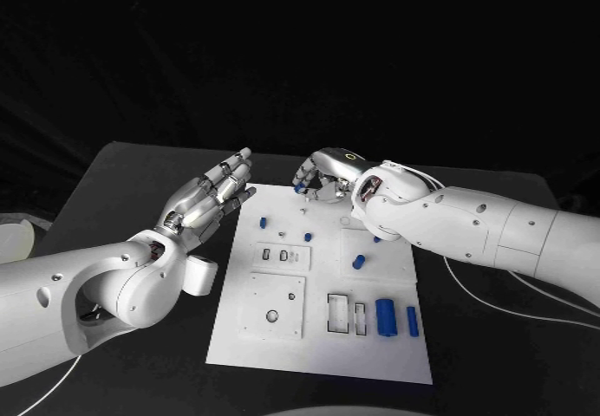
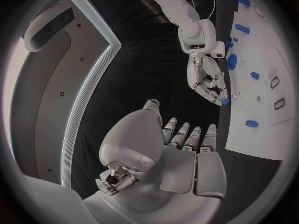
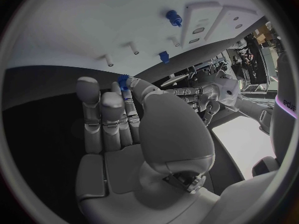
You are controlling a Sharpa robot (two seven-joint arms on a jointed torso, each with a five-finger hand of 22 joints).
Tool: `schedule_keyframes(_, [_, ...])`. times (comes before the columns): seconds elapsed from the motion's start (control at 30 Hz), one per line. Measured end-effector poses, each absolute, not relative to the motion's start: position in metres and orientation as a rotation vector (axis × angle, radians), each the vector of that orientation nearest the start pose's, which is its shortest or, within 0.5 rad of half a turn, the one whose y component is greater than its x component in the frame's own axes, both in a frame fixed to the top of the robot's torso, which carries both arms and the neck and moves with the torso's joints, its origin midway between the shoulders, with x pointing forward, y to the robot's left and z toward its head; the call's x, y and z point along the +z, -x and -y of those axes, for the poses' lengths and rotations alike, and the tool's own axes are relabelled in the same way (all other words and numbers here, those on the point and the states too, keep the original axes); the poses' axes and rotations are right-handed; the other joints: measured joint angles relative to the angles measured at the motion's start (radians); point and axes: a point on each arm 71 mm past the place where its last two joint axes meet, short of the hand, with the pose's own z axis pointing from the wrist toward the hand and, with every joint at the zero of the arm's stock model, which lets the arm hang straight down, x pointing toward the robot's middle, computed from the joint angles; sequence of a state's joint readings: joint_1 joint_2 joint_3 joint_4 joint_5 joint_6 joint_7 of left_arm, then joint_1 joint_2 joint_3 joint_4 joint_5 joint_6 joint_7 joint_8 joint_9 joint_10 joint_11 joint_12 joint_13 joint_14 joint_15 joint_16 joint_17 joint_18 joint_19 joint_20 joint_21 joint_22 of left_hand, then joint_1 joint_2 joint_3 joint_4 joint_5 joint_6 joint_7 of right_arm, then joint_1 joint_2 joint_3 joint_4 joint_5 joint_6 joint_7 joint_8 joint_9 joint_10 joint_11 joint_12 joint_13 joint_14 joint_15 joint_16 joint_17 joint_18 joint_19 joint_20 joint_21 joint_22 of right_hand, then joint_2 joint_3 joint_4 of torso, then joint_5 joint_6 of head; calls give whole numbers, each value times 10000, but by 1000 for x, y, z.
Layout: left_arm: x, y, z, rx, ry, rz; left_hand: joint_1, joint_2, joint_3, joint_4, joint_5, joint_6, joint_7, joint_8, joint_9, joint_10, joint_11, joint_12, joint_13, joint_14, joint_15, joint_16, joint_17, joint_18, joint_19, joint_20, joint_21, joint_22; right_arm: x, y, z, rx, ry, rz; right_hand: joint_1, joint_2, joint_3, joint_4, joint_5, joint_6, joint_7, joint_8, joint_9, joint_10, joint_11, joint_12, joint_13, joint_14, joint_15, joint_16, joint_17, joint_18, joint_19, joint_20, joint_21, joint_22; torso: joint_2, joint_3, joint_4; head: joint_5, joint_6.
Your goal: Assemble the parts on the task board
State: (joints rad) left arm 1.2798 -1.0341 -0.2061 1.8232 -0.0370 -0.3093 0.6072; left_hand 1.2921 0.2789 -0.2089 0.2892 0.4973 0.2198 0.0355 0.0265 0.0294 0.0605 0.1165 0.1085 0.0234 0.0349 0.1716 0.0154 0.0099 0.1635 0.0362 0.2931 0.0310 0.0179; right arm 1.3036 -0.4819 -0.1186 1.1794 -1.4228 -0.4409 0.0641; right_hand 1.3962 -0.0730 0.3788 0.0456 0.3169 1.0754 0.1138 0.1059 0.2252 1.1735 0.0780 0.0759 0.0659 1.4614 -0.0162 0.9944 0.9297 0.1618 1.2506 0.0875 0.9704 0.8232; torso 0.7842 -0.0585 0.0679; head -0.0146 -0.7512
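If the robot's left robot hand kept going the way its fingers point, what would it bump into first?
Probably nothing on the board: the open left robot hand points past the task board edge over bare black table. Depth is hard to judge.

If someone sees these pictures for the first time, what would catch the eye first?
First, the two silver hands raised over the far end of the white board: the right hand pinches a small blue part in its fingers, while the left hand hovers open beside the board's left edge. Next, two blue cylinders lying near the board's near right corner.
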Motion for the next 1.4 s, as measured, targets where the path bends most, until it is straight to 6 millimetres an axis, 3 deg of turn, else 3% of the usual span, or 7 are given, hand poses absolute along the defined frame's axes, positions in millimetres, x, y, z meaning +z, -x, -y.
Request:
schedule_keyframes(0.5, [-166,-417,-217,-16969,9493,-13876,39,39,5,-6,0,-1,73,0,-1,0,0,0,0,-36,36,0,-1,0,0,0,0,-1,-163,-528,117,6786,3975,-14555,41,-42,-2,0,32,0,0,0,18,15,12,0,14,0,0,328,309,2,72,-1,341,420,-8,-1,-12,5,-88])
schedule_keyframes(0.9, [-166,-418,-216,-16979,9560,-13949,118,39,26,-27,46,36,109,0,-2,0,0,0,-1,-36,35,0,-2,0,0,0,0,-1,-165,-529,115,6260,4105,-14806,1,-82,-3,1,27,0,0,0,26,70,-40,-6,4,-1,0,425,392,2,71,-1,404,517,-17,4,17,-31,-146])
schedule_keyframes(1.0, [-167,-418,-216,-16976,9596,-13957,117,38,26,-27,53,36,109,0,-2,0,0,0,-1,-36,35,0,-2,0,0,0,0,-1,-165,-529,114,6206,4105,-14844,1,-82,-4,0,26,1,0,0,26,70,-40,-7,2,-1,1,466,432,-153,71,-1,458,573,-20,4,17,-30,-150])
schedule_keyframes(1.4, [-167,-419,-215,-17007,9695,-14005,117,38,52,-53,81,36,109,0,6,0,0,0,-1,-36,35,0,-2,1,0,0,39,-2,-167,-534,108,6069,4070,-14940,-25,-107,-4,0,-2,0,0,0,23,104,-72,-27,-5,-1,1,547,467,-152,71,-1,500,675,-29,2,14,-56,-135])
